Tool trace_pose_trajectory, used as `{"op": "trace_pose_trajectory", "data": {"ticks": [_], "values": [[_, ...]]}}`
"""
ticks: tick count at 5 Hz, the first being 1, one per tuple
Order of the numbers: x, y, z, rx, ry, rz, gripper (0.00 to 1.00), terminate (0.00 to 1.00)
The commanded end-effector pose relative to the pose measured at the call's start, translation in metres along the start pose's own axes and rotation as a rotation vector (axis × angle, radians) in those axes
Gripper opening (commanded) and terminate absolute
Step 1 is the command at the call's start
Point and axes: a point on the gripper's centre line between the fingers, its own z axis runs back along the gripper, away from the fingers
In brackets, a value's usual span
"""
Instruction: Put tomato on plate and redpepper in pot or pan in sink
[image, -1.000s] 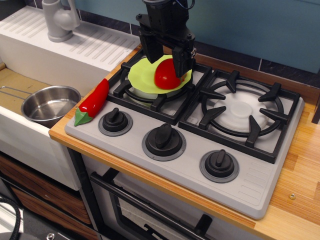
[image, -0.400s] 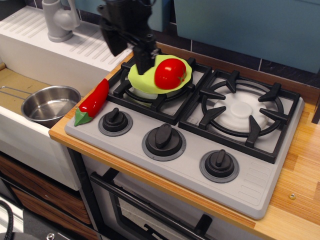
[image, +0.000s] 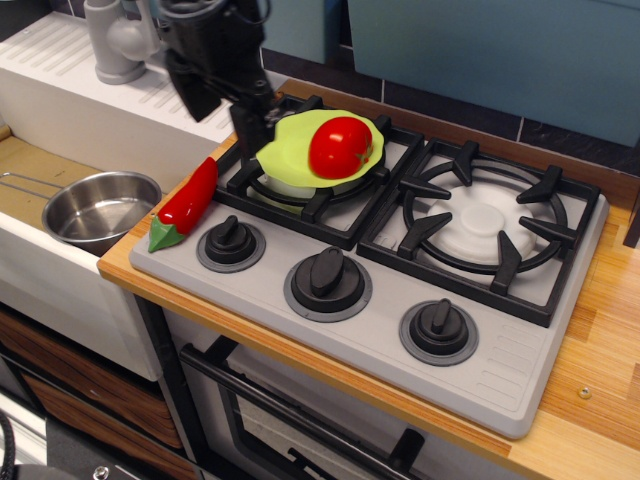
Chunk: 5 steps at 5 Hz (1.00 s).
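The round red tomato (image: 340, 147) rests on the lime-green plate (image: 290, 150), which lies on the back left stove burner. The long red pepper (image: 187, 202) with its green stem end lies at the stove's left edge, pointing toward the sink. The shiny steel pot (image: 100, 207) sits in the white sink (image: 60, 120), left of the pepper. My black gripper (image: 222, 100) hangs open and empty above the ribbed draining board, left of the plate and above the pepper's far end.
A grey tap (image: 115, 40) stands at the back left on the draining board. Three black knobs (image: 328, 272) line the stove's front. The right burner (image: 487, 222) is bare. A wooden counter (image: 600, 330) runs right of the stove.
My gripper has let go of the tomato, which stays on the plate, and has moved left from over the plate to above the draining board.
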Motion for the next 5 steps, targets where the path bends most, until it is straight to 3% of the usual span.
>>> {"op": "trace_pose_trajectory", "data": {"ticks": [1, 3, 5], "values": [[-0.023, 0.014, 0.006, 0.048, 0.013, 0.109, 1.00, 0.00], [-0.043, 0.017, -0.004, 0.074, 0.016, 0.173, 1.00, 0.00], [-0.045, 0.020, -0.021, -0.003, -0.081, 0.127, 1.00, 0.00]]}}
